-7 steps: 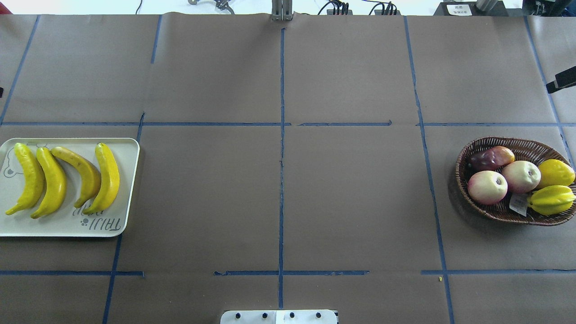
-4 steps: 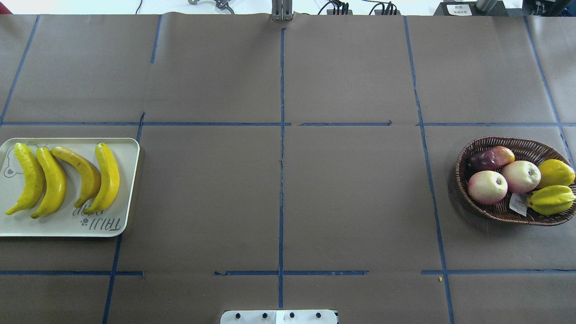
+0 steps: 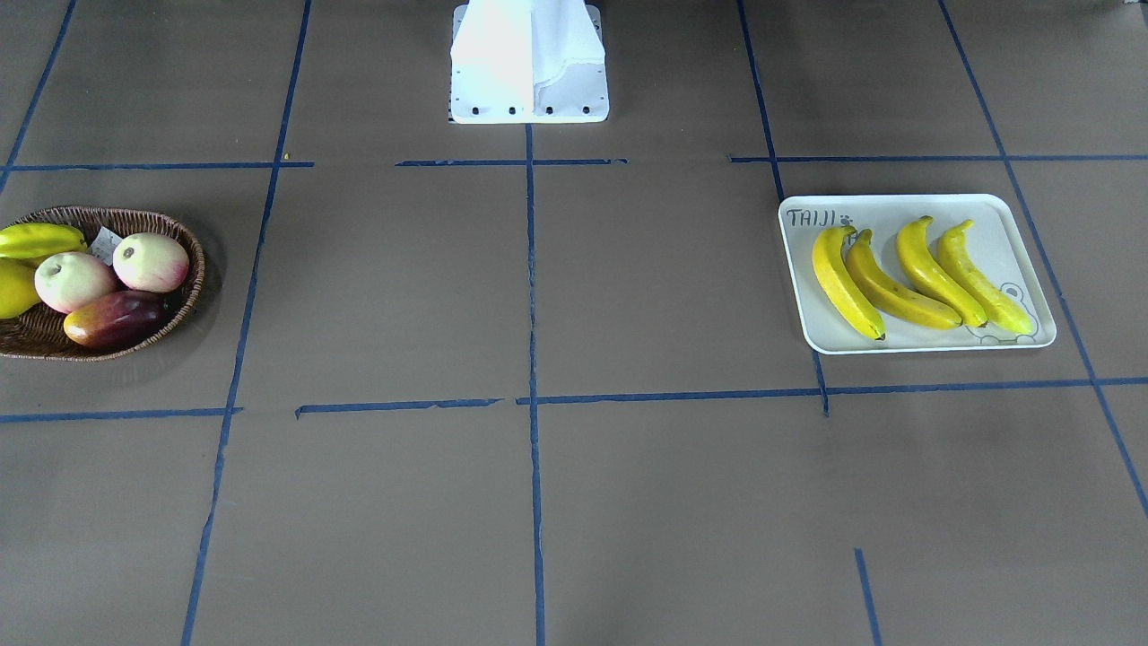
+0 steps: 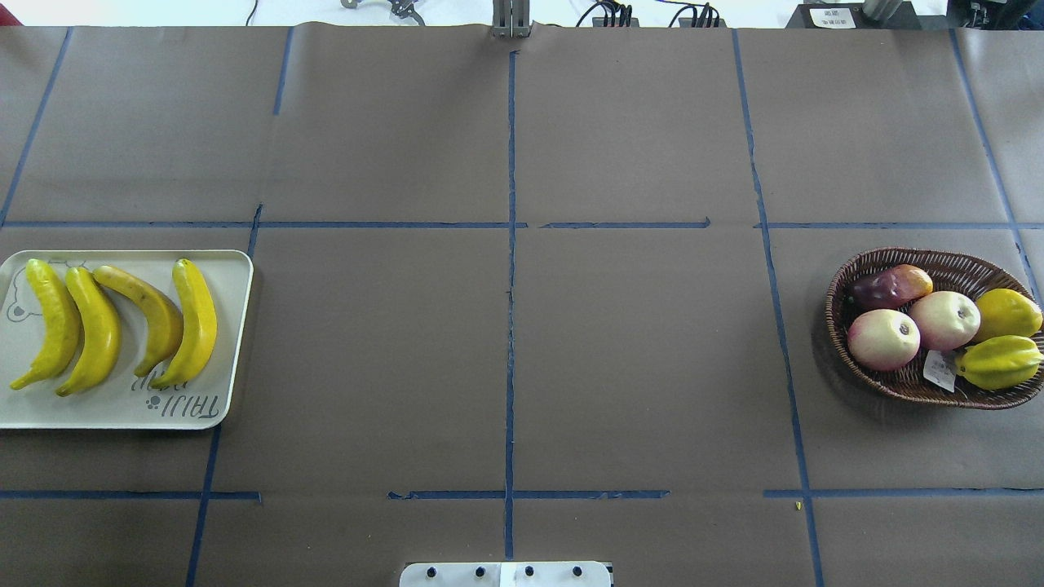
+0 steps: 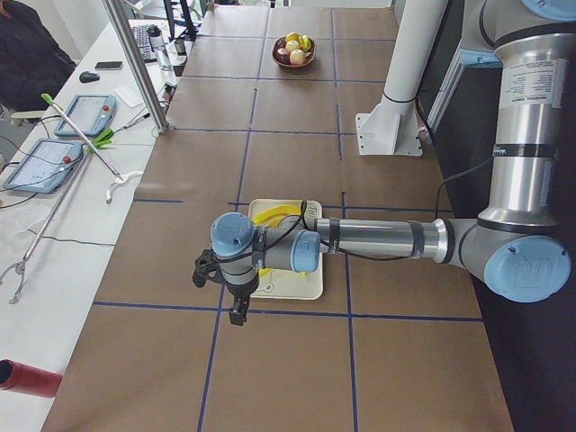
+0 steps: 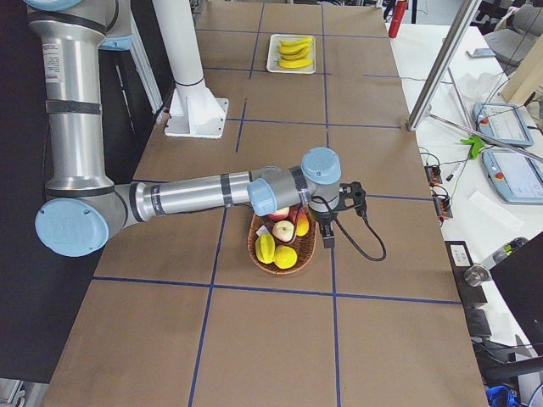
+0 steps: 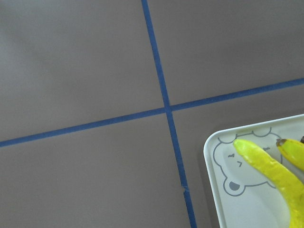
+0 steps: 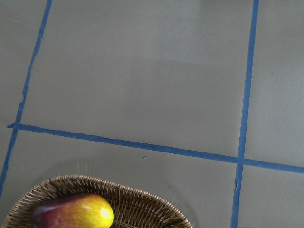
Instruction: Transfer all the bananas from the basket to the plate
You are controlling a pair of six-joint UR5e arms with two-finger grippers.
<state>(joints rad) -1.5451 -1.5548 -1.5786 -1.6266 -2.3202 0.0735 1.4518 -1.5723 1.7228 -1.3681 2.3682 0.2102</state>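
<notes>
Several yellow bananas [image 4: 98, 326] lie side by side on the white plate [image 4: 236, 326] at the table's left end; the front view shows the same bananas [image 3: 897, 274] on the plate [image 3: 995, 238]. At the right end, the wicker basket [image 4: 840, 326] holds pink-cream, dark red and yellow fruits. My left gripper [image 5: 236, 310] hangs just past the plate's outer end, and I cannot tell its state. My right gripper [image 6: 329, 237] hangs beside the basket [image 6: 251, 242], and I cannot tell its state either. The left wrist view catches a plate corner [image 7: 207, 152] and banana tips [image 7: 270, 166].
In the basket lie two pink-cream fruits [image 4: 885, 338], a dark red fruit [image 8: 76, 216], a lemon-like fruit [image 4: 1007, 314] and a star fruit [image 4: 999, 361]. The robot's white base [image 3: 529, 63] stands mid-table. Tablets and tools [image 5: 85, 117] lie beyond the far edge.
A dark piece of the right arm at the overhead view's right edge has moved out of view. Bananas, plate and basket have not moved.
</notes>
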